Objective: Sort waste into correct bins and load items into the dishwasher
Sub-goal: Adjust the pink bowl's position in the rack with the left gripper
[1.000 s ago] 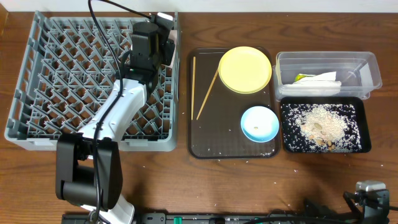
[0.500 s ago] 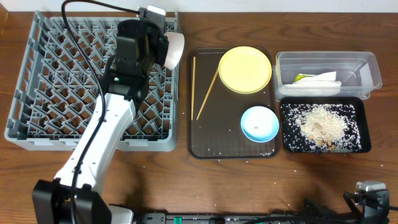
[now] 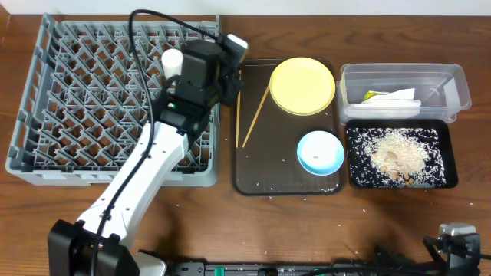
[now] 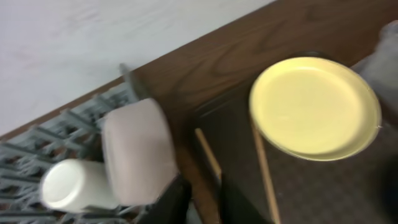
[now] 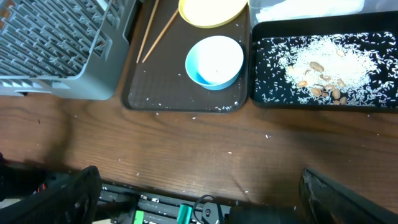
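Right wrist view: the idle right end effector point(image 5: 199, 180) hangs spread wide over the table's point(image 5: 155, 143) near edge. Beyond it, blue bowl point(image 3: 320, 152), chopsticks point(image 3: 255, 116) and plate point(image 3: 302, 85) wait on the tray point(image 3: 261, 175). Farther back, the left end effector point(image 4: 202, 196), slightly parted and empty, hovers by the white bowl point(image 4: 137, 152) propped beside the cup point(image 4: 74, 183) in the rack's point(image 3: 46, 92) corner; a brush from its fingers point(image 4: 177, 196) could tip it off the pegs

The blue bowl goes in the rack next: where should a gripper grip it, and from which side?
Pinch the rim of the light blue bowl from above, one finger inside and one outside: it sits upright, mouth up. Probably take the rim's side facing the brown tray's bare middle; the opposite side crowds the tray's edge.
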Tool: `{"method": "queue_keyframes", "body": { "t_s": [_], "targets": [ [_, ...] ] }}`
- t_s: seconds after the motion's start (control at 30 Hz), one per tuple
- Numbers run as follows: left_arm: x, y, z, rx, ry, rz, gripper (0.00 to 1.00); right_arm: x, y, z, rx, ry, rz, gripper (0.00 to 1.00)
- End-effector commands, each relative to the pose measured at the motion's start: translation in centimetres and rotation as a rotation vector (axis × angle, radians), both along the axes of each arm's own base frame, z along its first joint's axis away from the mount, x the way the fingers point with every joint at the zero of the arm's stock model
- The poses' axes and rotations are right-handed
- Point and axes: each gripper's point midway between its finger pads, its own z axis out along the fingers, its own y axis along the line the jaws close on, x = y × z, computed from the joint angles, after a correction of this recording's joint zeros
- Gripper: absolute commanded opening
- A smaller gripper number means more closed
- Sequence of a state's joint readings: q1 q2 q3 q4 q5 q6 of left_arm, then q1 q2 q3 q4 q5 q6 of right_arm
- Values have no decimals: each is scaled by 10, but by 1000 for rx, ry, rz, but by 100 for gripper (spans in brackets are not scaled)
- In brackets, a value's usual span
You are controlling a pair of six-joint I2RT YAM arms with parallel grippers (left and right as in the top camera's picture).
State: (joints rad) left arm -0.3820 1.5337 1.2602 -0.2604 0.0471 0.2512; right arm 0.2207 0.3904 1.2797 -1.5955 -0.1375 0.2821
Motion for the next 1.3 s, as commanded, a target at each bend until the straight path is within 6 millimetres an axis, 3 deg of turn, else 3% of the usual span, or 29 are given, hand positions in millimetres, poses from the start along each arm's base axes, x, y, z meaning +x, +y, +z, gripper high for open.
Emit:
{"method": "queue_keyframes", "body": {
  "t_s": [0.0,0.07,0.13,0.37,0.63,0.9,1.07,1.27],
  "targets": [
    [0,-3,5,-8,-8,-7,43,1,-2,0,3,1,-24,99],
    [1,-2,2,5,-6,-12,73,1,-2,0,3,1,-24,99],
    [4,1,-4,44,-8,-12,88,1,-2,0,3,1,-23,99],
    [19,12,-34,171,6,18,88,1,-2,0,3,1,-23,99],
    [38,16,-42,222,-40,57,90,1,-2,0,3,1,-24,99],
    [44,17,-66,245,-5,61,91,1,-2,0,3,1,-23,99],
    [57,20,-67,253,-46,96,91,1,-2,0,3,1,-24,99],
    [66,31,-80,258,-32,121,90,1,-2,0,3,1,-23,99]
  ]
}}
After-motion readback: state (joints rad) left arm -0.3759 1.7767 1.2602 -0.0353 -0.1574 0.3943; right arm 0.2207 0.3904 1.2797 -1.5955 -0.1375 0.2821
